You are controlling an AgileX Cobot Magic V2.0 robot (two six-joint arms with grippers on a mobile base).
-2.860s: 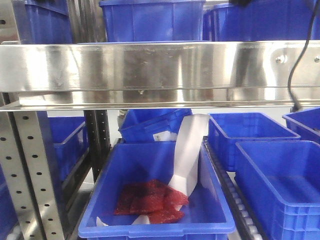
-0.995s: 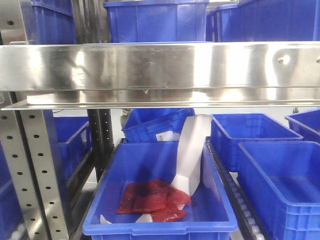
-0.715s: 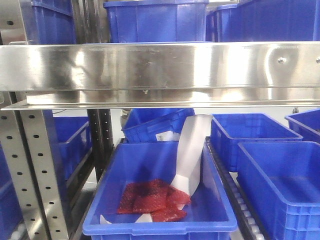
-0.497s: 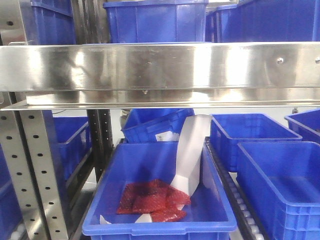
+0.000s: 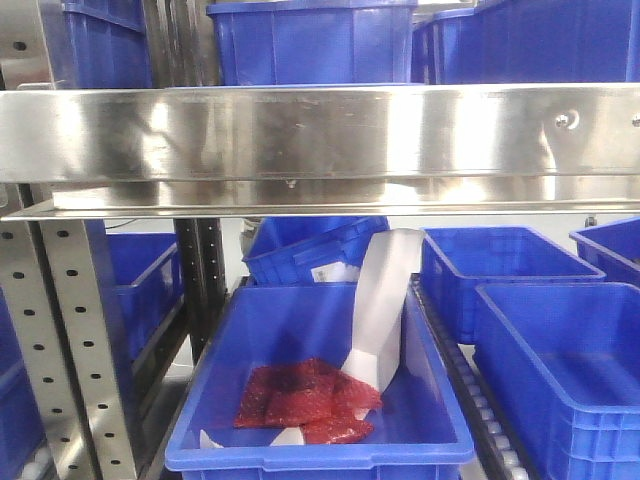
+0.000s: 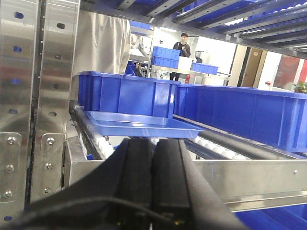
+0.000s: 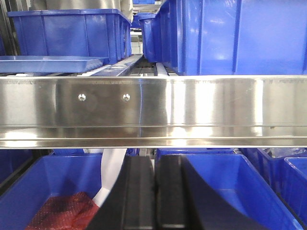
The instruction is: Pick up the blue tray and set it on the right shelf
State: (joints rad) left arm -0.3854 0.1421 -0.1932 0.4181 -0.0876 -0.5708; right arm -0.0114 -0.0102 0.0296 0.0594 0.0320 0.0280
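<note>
The blue tray lies flat on white rollers, in front of a deep blue bin. In the left wrist view my left gripper is shut and empty, just short of the tray's near rim and slightly below it. The right wrist view has the tray at upper left, behind the steel edge. The right shelf shows as a broad shiny steel front edge with two rivets. My right gripper is shut and empty, below that edge. The same steel edge spans the front view, where neither gripper shows.
Deep blue bins stand above the steel edge. Below it, a blue bin holds red bubble wrap and a white paper strip. More bins sit at the right, a perforated upright at the left. A person stands far off.
A black cable and a dark part at the upper right of the front view 2.9 s ago are gone. Over the last second nothing has visibly moved.
</note>
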